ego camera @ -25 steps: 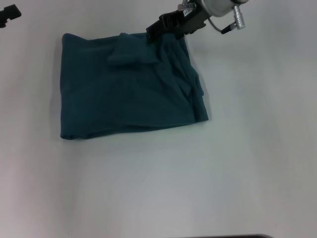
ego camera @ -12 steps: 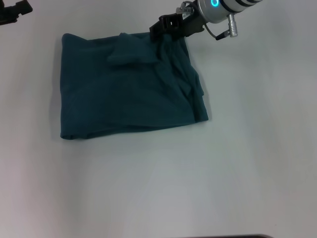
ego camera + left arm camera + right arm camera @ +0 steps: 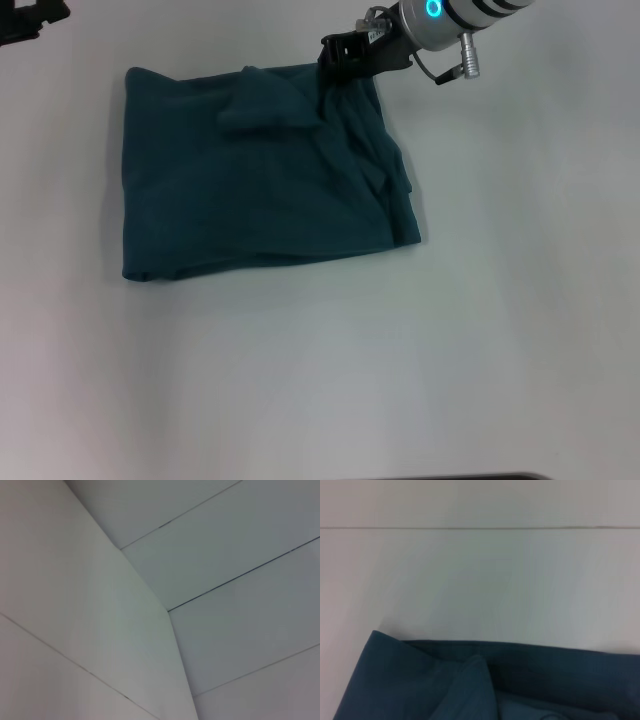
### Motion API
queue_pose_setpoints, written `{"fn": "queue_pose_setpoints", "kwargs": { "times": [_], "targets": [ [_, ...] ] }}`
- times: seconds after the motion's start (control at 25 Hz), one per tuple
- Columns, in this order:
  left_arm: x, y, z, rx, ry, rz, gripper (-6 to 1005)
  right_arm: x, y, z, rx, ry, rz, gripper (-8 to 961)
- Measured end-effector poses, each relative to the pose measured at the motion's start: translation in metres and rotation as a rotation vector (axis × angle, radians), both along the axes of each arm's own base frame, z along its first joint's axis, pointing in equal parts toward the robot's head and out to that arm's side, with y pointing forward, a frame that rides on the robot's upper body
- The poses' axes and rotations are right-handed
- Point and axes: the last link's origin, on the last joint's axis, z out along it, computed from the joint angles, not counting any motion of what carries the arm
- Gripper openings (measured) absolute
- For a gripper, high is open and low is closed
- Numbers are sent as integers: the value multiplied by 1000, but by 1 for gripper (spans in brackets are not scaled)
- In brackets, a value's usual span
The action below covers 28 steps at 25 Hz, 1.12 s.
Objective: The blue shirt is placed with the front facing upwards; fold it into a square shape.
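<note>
The dark teal-blue cotton shirt (image 3: pixel 262 170), folded into a rough rectangle, is lying on the white table (image 3: pixel 400 360) at about 11 o'clock. The right gripper (image 3: pixel 340 58) is hovering at its far right corner, around 12 o'clock; whether its fingers are apart or together I cannot tell. The left gripper (image 3: pixel 30 18) is sitting parked at 10 o'clock, its state equally unclear.

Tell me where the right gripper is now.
In the head view, the right gripper is at the far right corner of the folded blue shirt, on the white table; the left gripper sits parked at the far left.
</note>
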Motion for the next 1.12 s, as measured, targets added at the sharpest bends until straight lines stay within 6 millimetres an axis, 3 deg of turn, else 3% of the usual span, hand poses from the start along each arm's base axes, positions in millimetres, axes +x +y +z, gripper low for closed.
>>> {"fn": "queue_pose_setpoints", "kwargs": {
  "times": [0.24,0.48,1.0,1.12],
  "targets": [
    [4,3,-2,-7,5,-10,966,2,0,1,2,1,-1,211],
    [3,3,-3,-9,1,-6,966,0,1,0,13,19,1,135],
    [3,3,-3,-3,-1,-9,966,-1,0,-1,6,39,14,46],
    [3,3,-4,-5,-3,-9,965,0,-1,-2,3,34,20,127]
  ]
}}
